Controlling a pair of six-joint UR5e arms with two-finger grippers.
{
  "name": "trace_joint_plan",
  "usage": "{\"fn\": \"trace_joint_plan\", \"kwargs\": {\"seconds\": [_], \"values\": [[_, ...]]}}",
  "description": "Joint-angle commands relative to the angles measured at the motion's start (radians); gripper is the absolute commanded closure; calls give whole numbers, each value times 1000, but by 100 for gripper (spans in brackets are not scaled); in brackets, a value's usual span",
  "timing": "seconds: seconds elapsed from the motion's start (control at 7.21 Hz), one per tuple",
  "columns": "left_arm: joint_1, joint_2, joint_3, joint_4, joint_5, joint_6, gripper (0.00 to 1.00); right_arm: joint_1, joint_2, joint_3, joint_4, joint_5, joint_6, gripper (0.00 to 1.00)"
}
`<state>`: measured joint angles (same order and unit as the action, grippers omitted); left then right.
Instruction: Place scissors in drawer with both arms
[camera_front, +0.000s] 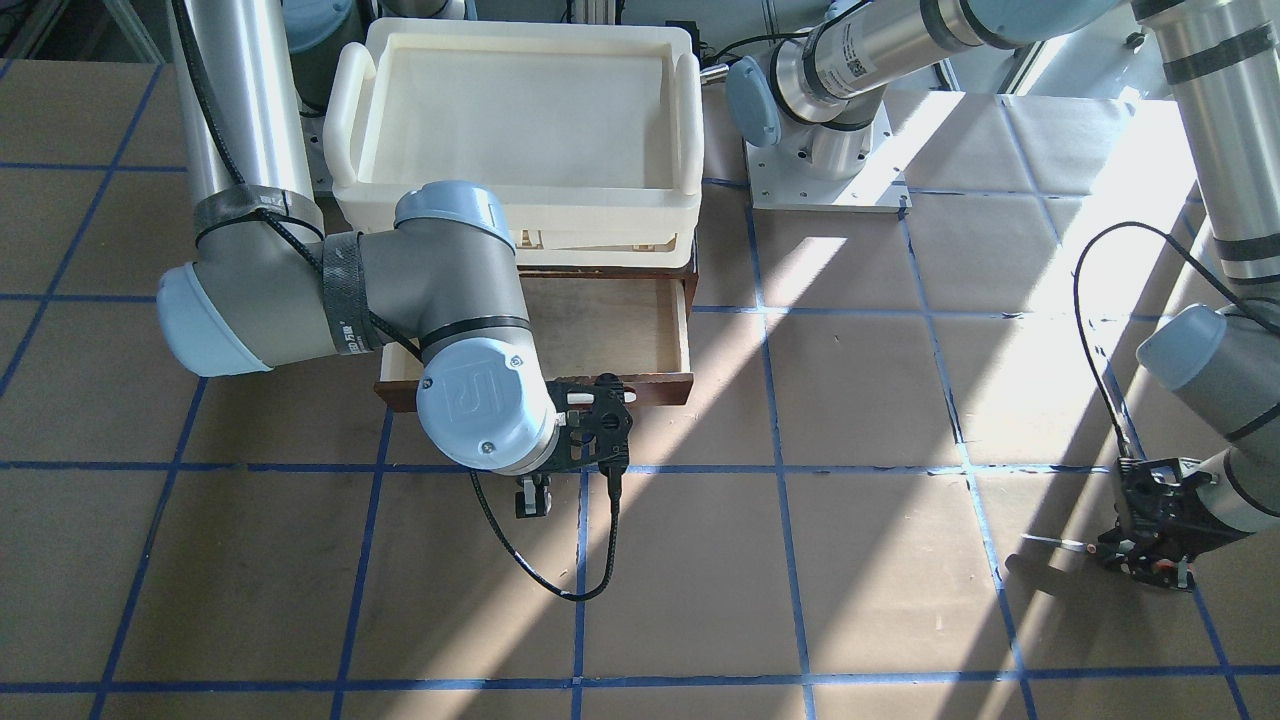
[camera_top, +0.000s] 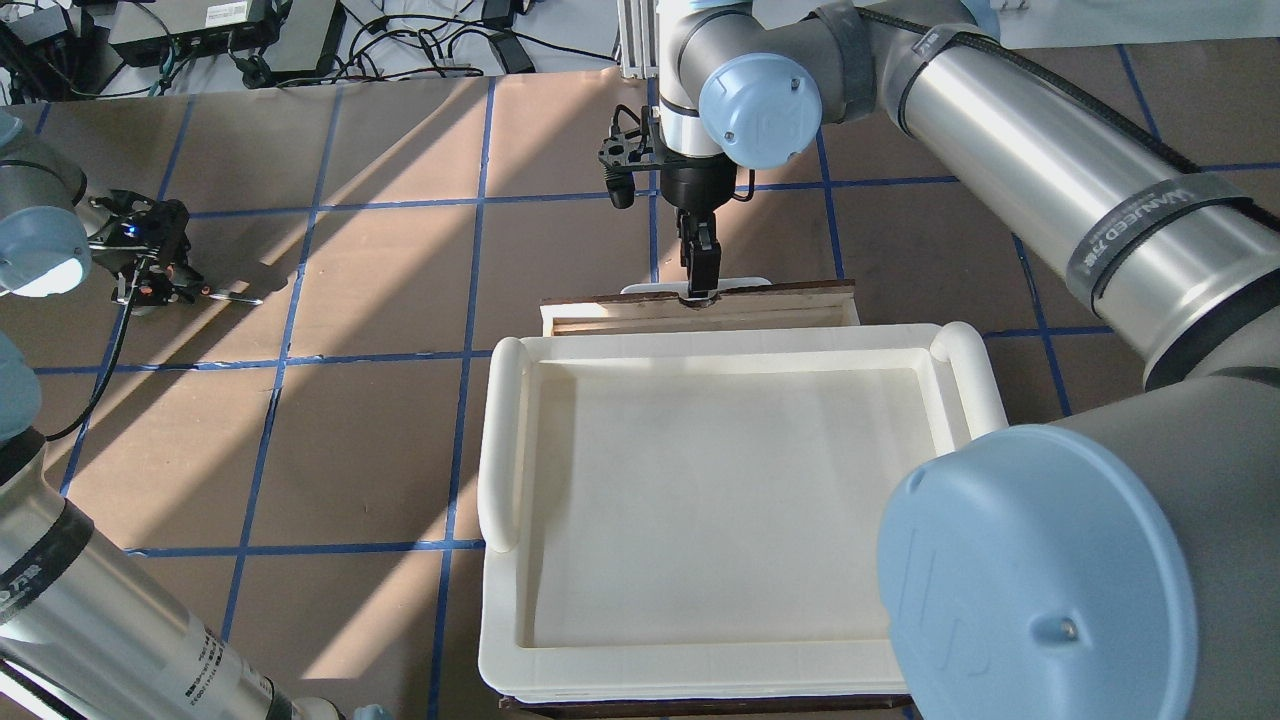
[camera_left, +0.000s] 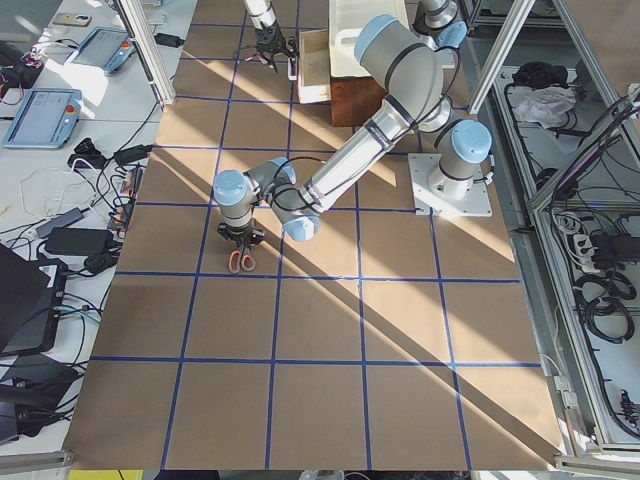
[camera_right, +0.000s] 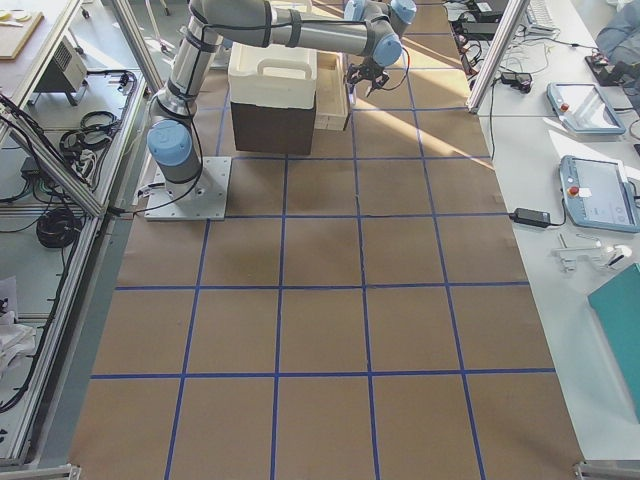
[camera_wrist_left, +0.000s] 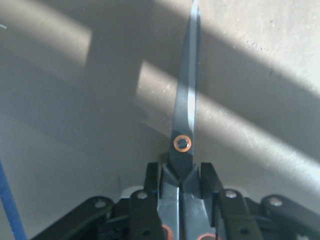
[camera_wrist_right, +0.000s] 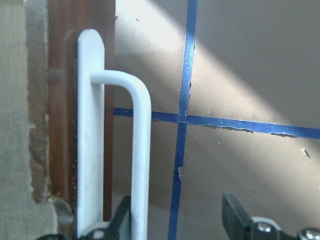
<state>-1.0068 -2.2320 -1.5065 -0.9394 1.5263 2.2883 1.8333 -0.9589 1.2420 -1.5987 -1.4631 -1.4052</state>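
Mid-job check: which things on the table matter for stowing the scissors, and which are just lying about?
In the job: scissors, held in left gripper; drawer, partly open; its white handle; right gripper, open at that handle.

Just lying about: cream tray sitting above the drawer; blue tape lines.

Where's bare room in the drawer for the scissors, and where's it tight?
Free: the drawer floor, between the cream tray edge and the front board. Tight: the white handle, where the right gripper sits open. The floor's other end is hidden under the right arm.
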Motion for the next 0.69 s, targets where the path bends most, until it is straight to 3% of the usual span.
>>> {"fn": "trace_joint_plan", "kwargs": {"seconds": [0.0,0.55], "values": [[-16,31,0,-15,2,-1,100,-9,32,-47,-38,9,-15,34],[-79,138,0,-174,5,-54,100,-19,43,-59,-73,6,-11,34]]}}
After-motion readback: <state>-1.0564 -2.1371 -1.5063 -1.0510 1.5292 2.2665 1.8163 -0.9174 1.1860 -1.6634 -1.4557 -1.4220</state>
